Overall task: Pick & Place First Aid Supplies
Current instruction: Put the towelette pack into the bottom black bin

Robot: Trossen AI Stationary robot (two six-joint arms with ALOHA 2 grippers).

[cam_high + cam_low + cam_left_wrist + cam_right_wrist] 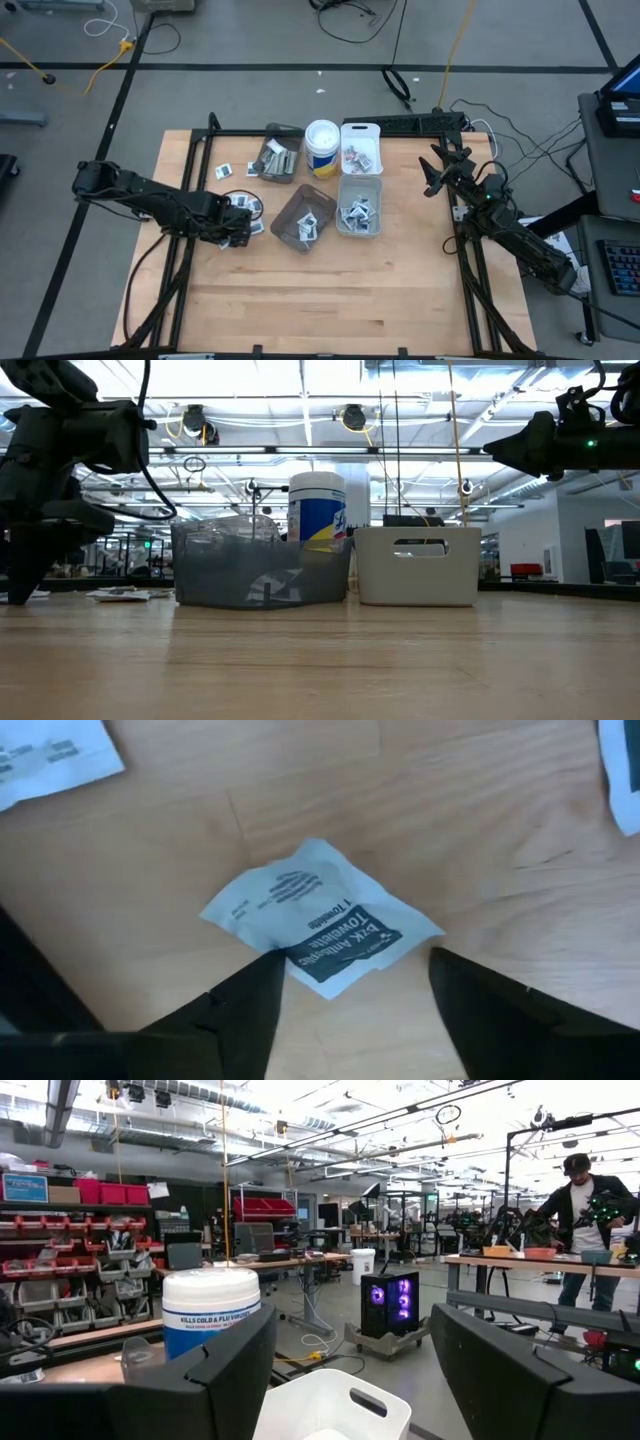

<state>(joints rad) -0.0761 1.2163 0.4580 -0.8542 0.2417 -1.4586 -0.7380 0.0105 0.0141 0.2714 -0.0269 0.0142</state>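
A white square packet with dark blue print [318, 915] lies flat on the wooden table. My left gripper [355, 970] is open and low over it, one finger on either side of its printed corner. In the high view my left gripper [243, 230] is left of the bins. More white packets lie near it [250, 203] and farther back [224, 172]. My right gripper [432, 170] is open and empty, raised above the table's right side, and points toward the bins.
A smoky bin [303, 218] and a clear bin [360, 205] holding packets stand mid-table. Behind them are another smoky bin [277, 160], a white wipes tub [321, 148] and a white bin [360, 147]. A person stands far off in the room [590, 1210].
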